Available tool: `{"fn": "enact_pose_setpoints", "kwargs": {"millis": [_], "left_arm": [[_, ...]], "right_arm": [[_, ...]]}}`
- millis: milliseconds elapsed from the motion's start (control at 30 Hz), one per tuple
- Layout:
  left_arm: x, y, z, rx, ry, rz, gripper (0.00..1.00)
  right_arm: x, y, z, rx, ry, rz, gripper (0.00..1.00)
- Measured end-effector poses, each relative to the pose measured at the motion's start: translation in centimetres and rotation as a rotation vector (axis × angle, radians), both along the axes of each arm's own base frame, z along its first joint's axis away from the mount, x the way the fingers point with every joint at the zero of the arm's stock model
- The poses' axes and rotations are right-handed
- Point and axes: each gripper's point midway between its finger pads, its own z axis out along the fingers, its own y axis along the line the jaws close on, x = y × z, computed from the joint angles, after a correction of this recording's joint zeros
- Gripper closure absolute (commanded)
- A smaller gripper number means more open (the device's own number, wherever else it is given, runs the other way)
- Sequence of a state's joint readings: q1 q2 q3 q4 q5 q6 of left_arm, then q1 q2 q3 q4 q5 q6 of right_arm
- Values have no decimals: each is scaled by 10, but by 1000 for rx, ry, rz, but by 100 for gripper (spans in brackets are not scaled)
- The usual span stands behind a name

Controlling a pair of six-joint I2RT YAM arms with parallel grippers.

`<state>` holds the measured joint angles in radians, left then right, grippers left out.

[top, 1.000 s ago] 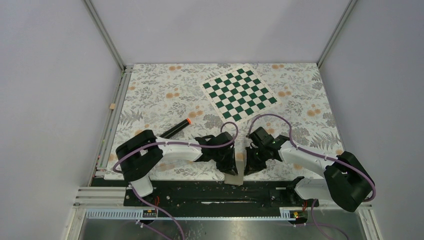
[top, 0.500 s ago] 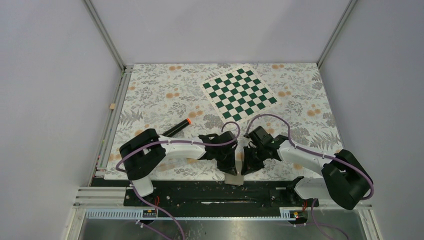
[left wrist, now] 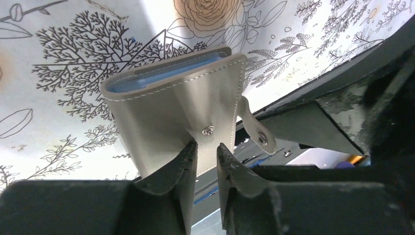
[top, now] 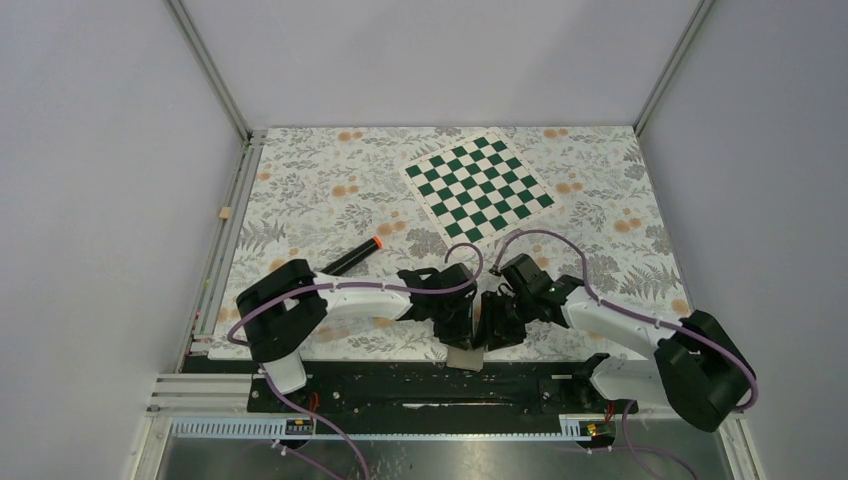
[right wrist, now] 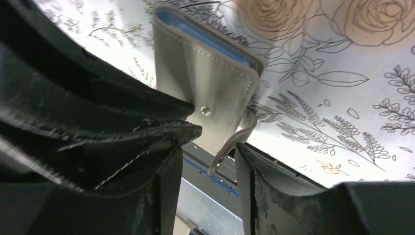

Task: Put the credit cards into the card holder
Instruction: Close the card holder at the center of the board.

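Card holder (left wrist: 176,112) first: you find it folded shut, overhanging the near edge of the flowered table (top: 330,190), between both wrists. Far behind lies the chessboard (top: 478,186), out of the way, and the black marker (top: 355,256) rests by your left arm. Your left gripper (left wrist: 206,152) meets the grey face low down, fingers a sliver apart. Whether they pinch its edge I cannot tell, though they seem to steady it. Your right gripper (right wrist: 215,142) stands apart around the loose strap (left wrist: 254,129), probably to fasten it over the stud (left wrist: 209,129). No credit cards show.
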<state>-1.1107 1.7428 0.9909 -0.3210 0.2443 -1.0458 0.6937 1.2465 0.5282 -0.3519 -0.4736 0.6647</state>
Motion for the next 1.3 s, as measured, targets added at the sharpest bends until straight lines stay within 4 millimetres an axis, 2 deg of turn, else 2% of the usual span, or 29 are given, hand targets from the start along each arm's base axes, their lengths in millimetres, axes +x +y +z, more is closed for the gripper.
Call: {"fn": "enact_pose_setpoints", "kwargs": {"millis": [167, 367, 500, 633, 700, 867, 967, 1067, 1167, 1233, 1300], "left_arm": [[1, 7, 7, -10, -55, -4, 70], [7, 10, 30, -69, -113, 8, 59], [8, 11, 39, -123, -129, 21, 56], [10, 13, 43, -161, -129, 41, 56], [10, 13, 44, -170, -127, 47, 58], [12, 13, 43, -173, -121, 59, 81], [11, 15, 33, -142, -105, 62, 88], [8, 22, 15, -75, -73, 60, 89], [4, 28, 0, -22, -47, 59, 90], [5, 26, 0, -16, -44, 56, 89], [6, 24, 3, -19, -49, 52, 82]], "right_arm": [[6, 6, 21, 80, -71, -39, 44], [13, 8, 43, 165, -149, -93, 44], [18, 0, 43, 174, -157, -147, 48], [22, -6, 35, 154, -136, -181, 56], [25, -6, 31, 147, -125, -190, 67], [30, -3, 28, 136, -100, -188, 83], [37, 3, 33, 152, -105, -175, 93], [42, 10, 33, 169, -96, -158, 99], [41, 14, 23, 165, -52, -144, 100], [41, 15, 19, 160, -40, -142, 100], [41, 16, 13, 154, -22, -140, 100]]}}
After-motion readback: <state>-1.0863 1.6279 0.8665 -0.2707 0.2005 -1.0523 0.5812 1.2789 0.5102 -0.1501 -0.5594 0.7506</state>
